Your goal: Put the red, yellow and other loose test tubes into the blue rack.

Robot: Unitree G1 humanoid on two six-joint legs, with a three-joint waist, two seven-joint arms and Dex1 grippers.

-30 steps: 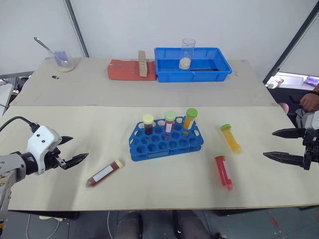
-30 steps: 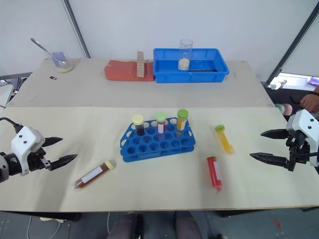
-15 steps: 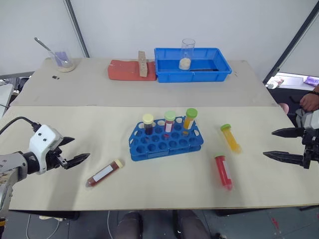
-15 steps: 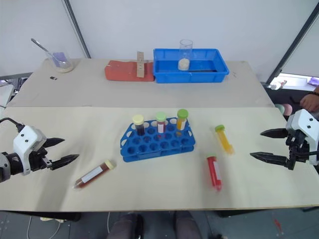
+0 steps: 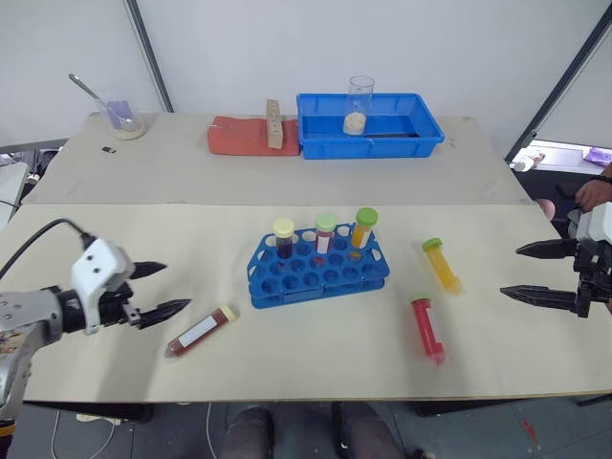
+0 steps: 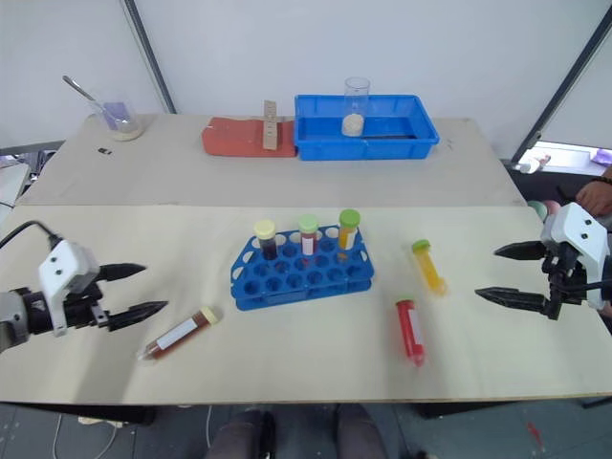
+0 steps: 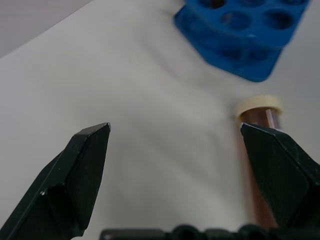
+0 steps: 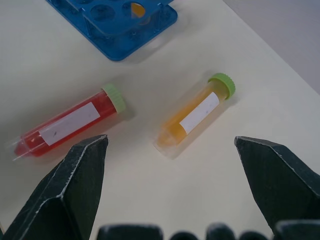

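Note:
The blue rack stands mid-table with three capped tubes upright in its back row. A red tube with a green cap and a yellow tube with a green cap lie to its right. A brown tube with a cream cap lies to its left. My left gripper is open, just left of the brown tube, whose cap sits by one finger. My right gripper is open, to the right of the red tube and yellow tube.
At the back stand a blue bin holding a glass beaker, a red pad with a wooden block, and a small beaker with a spoon. A person's hand shows at the right edge.
My left gripper has moved right, closer to the brown tube. The right gripper has stayed about where it was. The tubes and rack have not moved.

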